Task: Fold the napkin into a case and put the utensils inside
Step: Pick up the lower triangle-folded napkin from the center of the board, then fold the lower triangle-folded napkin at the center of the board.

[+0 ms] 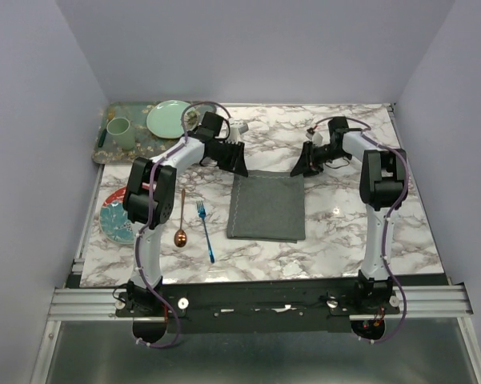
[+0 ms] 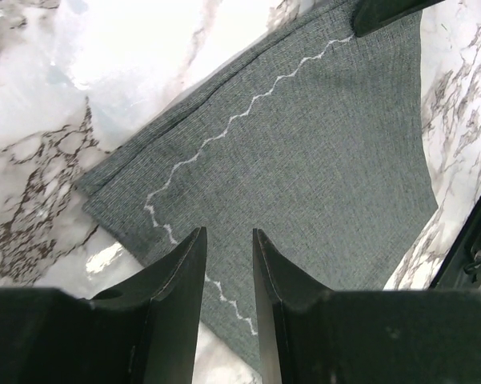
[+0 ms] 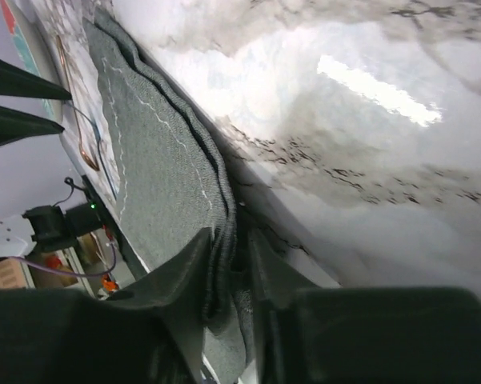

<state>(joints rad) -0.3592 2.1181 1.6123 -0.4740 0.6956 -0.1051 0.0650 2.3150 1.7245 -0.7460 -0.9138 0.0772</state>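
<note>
The dark grey napkin [image 1: 266, 204] lies folded into a flat rectangle on the middle of the marble table. My left gripper [image 1: 238, 165] is at its far left corner; in the left wrist view [image 2: 228, 232] the jaws stand slightly apart over the napkin [image 2: 304, 160], holding nothing. My right gripper [image 1: 301, 166] is at the far right corner; in the right wrist view [image 3: 230, 234] the napkin's layered edge [image 3: 168, 160] sits between the jaws, with a gap on one side. The blue fork [image 1: 206, 230] and the copper spoon [image 1: 181, 220] lie left of the napkin. No finished case shows.
A red and teal plate [image 1: 114, 216] sits at the left edge. A patterned green tray [image 1: 104, 148] at the back left holds a green cup [image 1: 120, 132] and a pale green plate [image 1: 170, 118]. Walls close in the back and sides.
</note>
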